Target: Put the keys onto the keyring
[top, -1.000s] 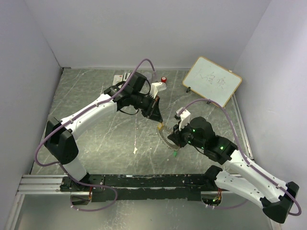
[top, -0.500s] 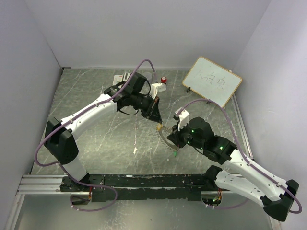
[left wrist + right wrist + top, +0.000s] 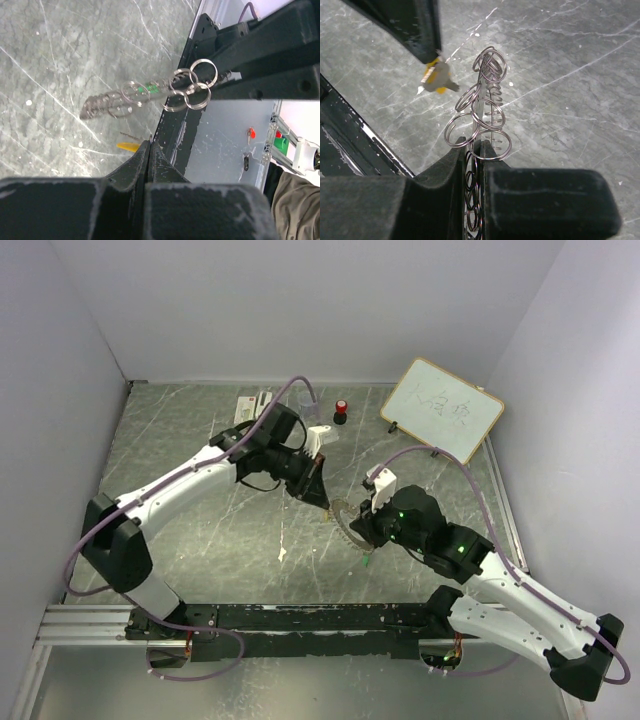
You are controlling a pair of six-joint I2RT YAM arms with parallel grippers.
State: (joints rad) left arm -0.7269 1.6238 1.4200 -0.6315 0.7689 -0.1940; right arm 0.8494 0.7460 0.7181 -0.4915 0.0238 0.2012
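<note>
2 grips | my left gripper (image 3: 150, 143) is clenching the yellow key (image 3: 129, 146), just beside the keyring (image 3: 105, 104) | my right gripper (image 3: 476, 142) is grasping the keyring edge-on above the table (image 3: 200, 440) | green key (image 3: 149, 89) is sitting among its loops

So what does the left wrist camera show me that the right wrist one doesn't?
Left wrist only: the keyring edge-on, a green fleck among its small rings, and the right arm black behind it. Right wrist only: the right gripper shut on the keyring, and most of the yellow-orange key showing, apart from the rings. Both: that key pinched in the shut left gripper, the keyring, the marbled table.
</note>
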